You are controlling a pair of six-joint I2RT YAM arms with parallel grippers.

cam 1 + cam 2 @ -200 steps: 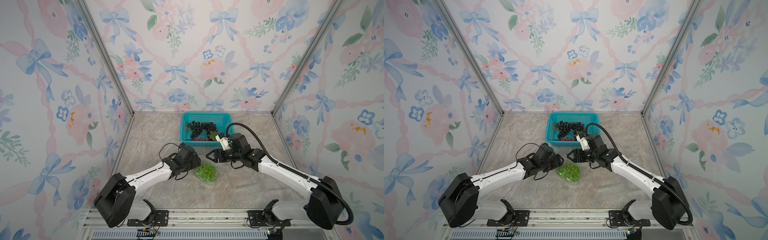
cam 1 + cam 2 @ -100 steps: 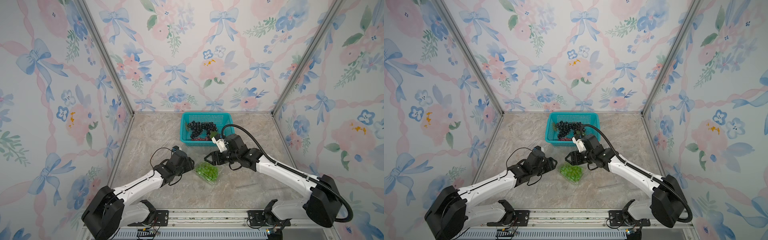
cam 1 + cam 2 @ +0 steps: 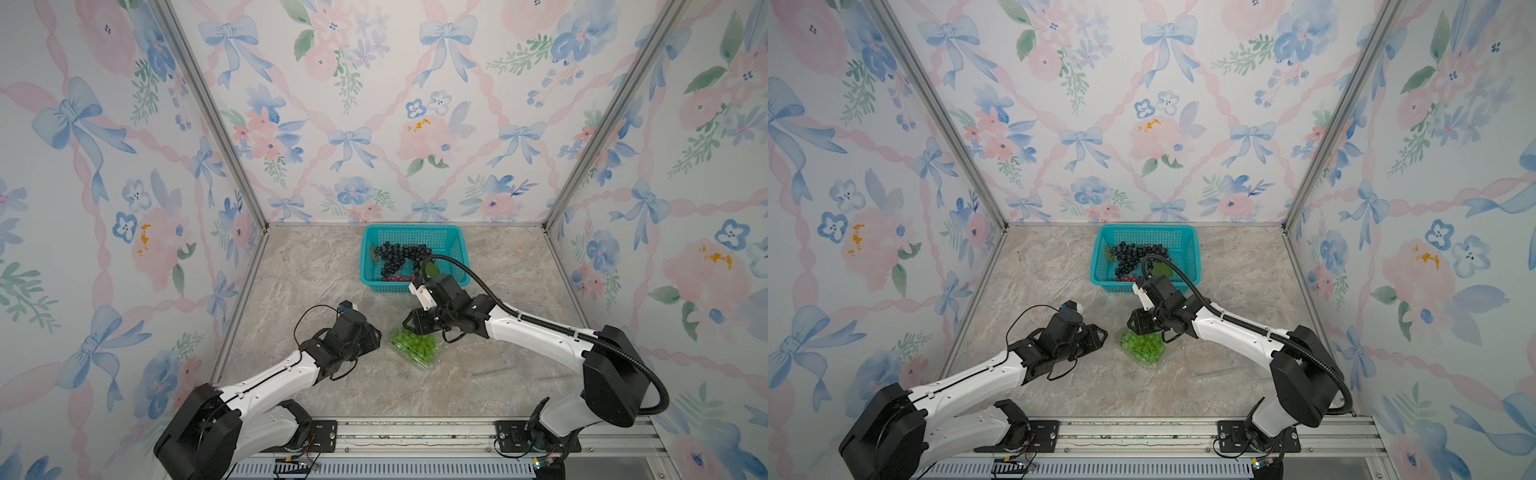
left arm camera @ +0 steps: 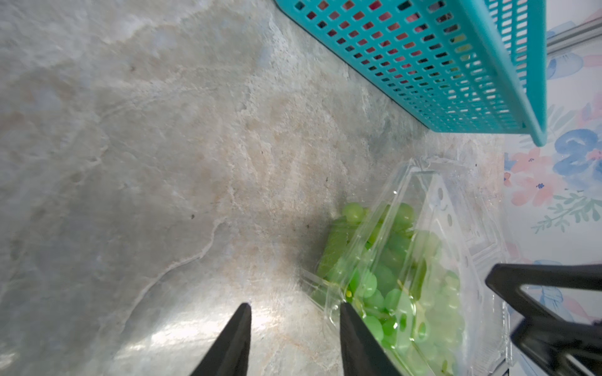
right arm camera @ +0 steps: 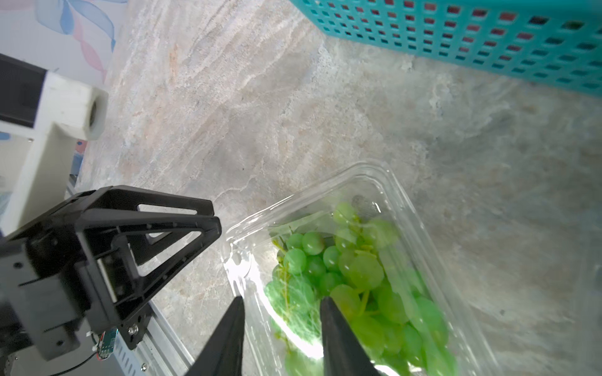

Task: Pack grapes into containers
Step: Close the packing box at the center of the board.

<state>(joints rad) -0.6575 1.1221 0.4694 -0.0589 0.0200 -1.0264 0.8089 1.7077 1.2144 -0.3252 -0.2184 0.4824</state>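
Left jaws: half-open, nothing between them, just beside the clamshell [image 4: 456,201] rim
Right jaws: half-open, holding nothing, tips over the clamshell lid
Grapes: green bunch [image 5: 358,270] inside the clamshell, mid-surface [image 3: 311,270] toward the front edge; dark bunch [image 3: 399,253] in the teal basket [image 3: 368,257] at the back edge
Risk: lid looks unlatched; grapes bulging at the rim may block closing, and a push may skid the light box
Writing: none readable

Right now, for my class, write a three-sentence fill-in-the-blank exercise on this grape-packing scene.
The small round grapes in the clear plastic clamshell container are ___.
The blue-black grape bunch lies in the teal mesh plastic ___.
The black left gripper, beside that container, holds ___.
Missing words: green; basket; nothing.
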